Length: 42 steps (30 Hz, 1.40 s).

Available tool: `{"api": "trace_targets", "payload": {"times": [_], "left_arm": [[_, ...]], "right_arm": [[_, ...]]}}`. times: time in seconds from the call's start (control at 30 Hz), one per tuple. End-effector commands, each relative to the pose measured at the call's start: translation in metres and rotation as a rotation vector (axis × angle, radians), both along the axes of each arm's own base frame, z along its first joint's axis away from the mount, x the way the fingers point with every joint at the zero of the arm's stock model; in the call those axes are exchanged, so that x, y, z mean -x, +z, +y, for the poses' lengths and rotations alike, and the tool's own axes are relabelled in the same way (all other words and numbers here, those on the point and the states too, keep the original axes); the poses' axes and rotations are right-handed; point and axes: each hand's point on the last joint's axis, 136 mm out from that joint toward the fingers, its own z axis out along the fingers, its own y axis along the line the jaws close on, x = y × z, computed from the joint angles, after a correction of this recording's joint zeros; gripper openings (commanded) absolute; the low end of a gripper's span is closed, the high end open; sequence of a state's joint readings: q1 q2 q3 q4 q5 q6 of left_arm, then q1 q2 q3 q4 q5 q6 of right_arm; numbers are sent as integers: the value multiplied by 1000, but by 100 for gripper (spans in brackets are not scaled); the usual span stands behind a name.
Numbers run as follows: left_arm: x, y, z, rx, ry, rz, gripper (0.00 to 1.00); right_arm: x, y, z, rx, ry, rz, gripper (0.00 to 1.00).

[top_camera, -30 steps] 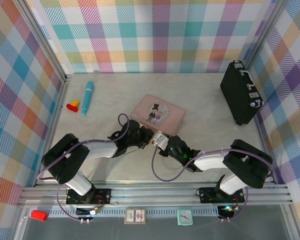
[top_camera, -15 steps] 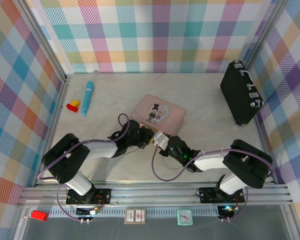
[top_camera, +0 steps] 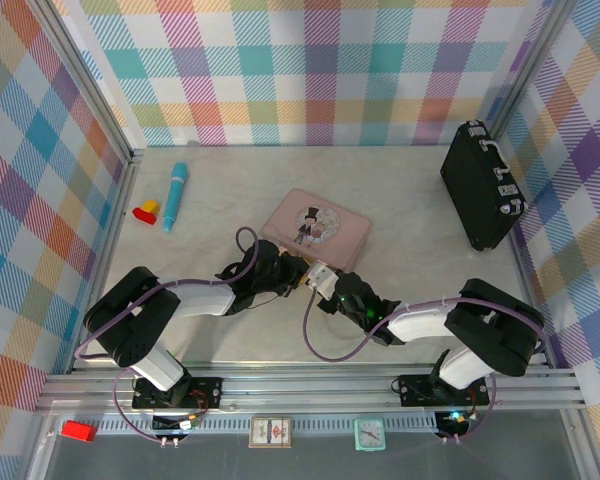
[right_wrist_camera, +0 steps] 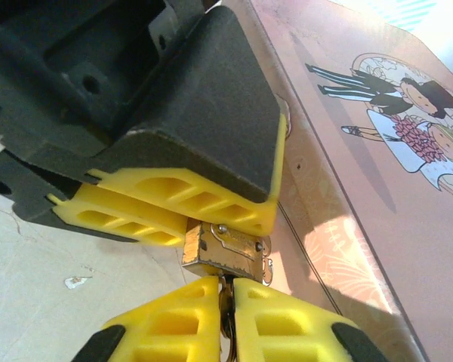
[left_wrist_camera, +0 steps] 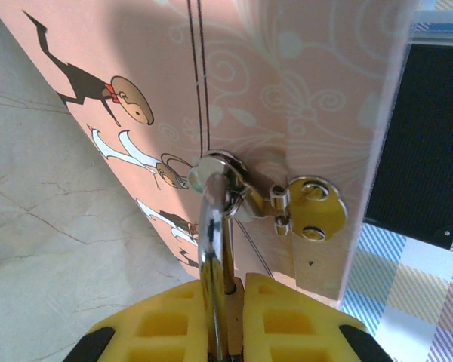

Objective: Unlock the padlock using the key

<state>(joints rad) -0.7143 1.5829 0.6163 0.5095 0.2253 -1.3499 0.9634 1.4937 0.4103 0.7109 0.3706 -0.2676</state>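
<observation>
1. We see the padlock [right_wrist_camera: 225, 253] at the centre of the right wrist view, just beside the pink tin's [right_wrist_camera: 377, 211] edge.
2. The left gripper [left_wrist_camera: 226, 298] is clenched on it. In the left wrist view, the chrome shackle [left_wrist_camera: 214, 226] rises from between its yellow fingers [left_wrist_camera: 174, 324] to the tin's hasp [left_wrist_camera: 306, 211].
3. At bottom centre, the right gripper [right_wrist_camera: 228, 290] pinches the key [right_wrist_camera: 226, 300], which meets the padlock's underside.

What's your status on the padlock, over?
Left gripper shut on padlock, at shackle. Right gripper shut on key, tip at padlock body. Pink tin close alongside.
</observation>
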Motion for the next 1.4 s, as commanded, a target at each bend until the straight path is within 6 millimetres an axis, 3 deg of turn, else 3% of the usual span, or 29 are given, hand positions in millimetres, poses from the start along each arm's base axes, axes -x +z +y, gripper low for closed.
{"api": "trace_targets", "payload": {"times": [0.0,0.27,0.6,0.8,0.97,1.07,1.37], "left_arm": [[-7,23,-9,71,-18,-69,0],[-11,23,-11,76,-17,-74,0],[-12,24,-15,77,-32,-81,0],[-8,11,-9,23,-43,-81,0],[-5,-8,-12,-43,-127,-84,0],[-3,-14,-14,-44,-142,-76,0],[-4,5,-17,-59,-168,-118,0]], "right_arm": [[-1,9,-8,-97,-66,48,11],[12,4,7,-248,-62,243,9],[19,13,3,-393,-140,393,4],[26,15,0,-534,-206,604,3],[31,-5,-12,-594,-293,805,1],[34,-8,-15,-619,-294,839,0],[28,0,-17,-669,-303,839,1]]}}
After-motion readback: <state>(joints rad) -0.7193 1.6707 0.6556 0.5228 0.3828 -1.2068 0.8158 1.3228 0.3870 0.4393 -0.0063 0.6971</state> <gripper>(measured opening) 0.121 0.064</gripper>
